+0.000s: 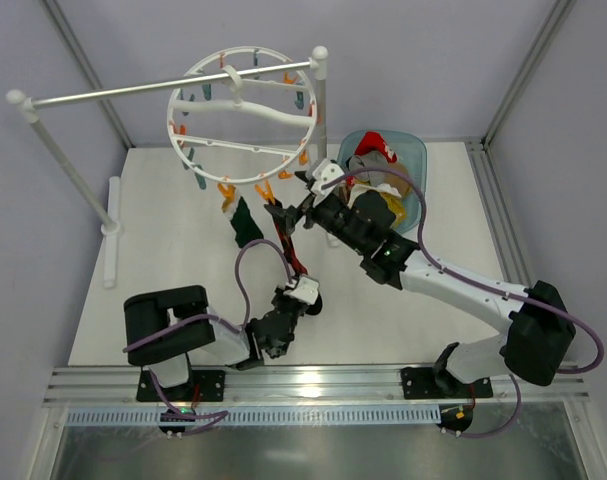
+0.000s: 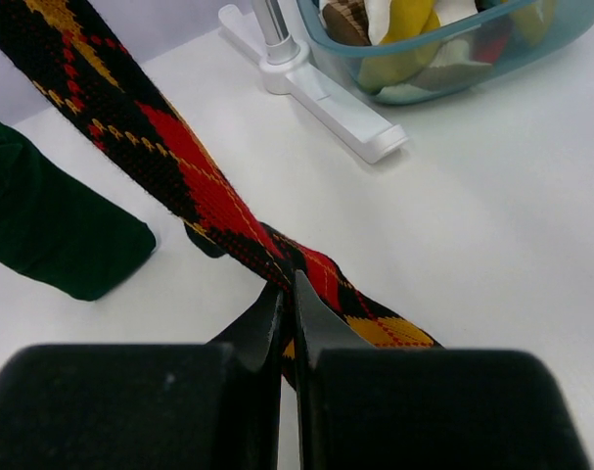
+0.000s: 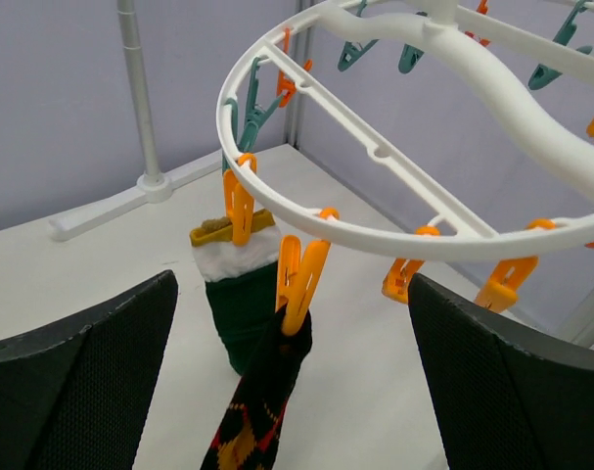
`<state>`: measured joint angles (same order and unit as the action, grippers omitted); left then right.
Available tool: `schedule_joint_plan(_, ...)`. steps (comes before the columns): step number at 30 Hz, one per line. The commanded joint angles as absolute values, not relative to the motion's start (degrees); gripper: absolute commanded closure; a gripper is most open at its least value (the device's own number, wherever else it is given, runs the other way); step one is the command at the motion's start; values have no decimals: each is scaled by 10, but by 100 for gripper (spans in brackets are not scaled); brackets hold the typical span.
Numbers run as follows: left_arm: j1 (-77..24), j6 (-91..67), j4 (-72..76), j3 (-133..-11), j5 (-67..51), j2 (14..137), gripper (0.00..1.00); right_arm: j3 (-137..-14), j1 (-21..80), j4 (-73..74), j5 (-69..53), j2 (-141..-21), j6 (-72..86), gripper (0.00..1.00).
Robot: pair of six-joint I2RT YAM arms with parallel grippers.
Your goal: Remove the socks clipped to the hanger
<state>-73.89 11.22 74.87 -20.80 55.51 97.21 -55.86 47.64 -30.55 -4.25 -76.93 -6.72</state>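
White surface (image 1: 183, 290), grey-lilac walls (image 1: 383, 60) behind, metal frame posts (image 1: 528, 70) at the corners. Hanging from the rail stand (image 1: 163, 88) at the back: the hanger (image 1: 268, 112), a white wheel with orange and teal clips round the rim. Clipped there, two of the socks: an argyle sock (image 2: 199, 186) and, just beside it, a dark green sock (image 3: 240, 304) with a white cuff. Off to the right, a teal bin (image 1: 415, 160) with more socks inside.

Pinched fully shut on the argyle sock, near its lower end: the left fingers (image 2: 262, 328). Stretched in a slanting line from there up to an orange clip (image 3: 298, 279) on the rim. Spread wide and holding nothing: the right fingers (image 3: 512, 392), one to either side of that clip in the wrist view, near it but not touching.

Soft, light knit, probably stretchy and limp; likely to lengthen under a pull before slipping from the clip. Little risk to the fabric itself; more in the hanger, seemingly free to swing and tilt on the rail. Low grip good for tension, poorer for a clean release. Better hold, by the look of it: the cuff just under the clip, or the tails of the clip itself, squeezed open while keeping the pull from below. Same for the dark green sock: take at the thick cuff, not the dangling foot.
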Motion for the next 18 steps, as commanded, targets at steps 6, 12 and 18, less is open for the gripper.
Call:
schedule_joint_plan(6,-747,121,886,-188,530,947,100,-711,541,-211,145,-874,-162,4)
schedule_joint_plan(12,-747,124,885,-198,512,962,100,-773,587,-202,284,-943,-221,5)
schedule_joint_plan(18,-747,124,886,-191,513,957,100,-822,612,-221,370,-1002,-277,5)
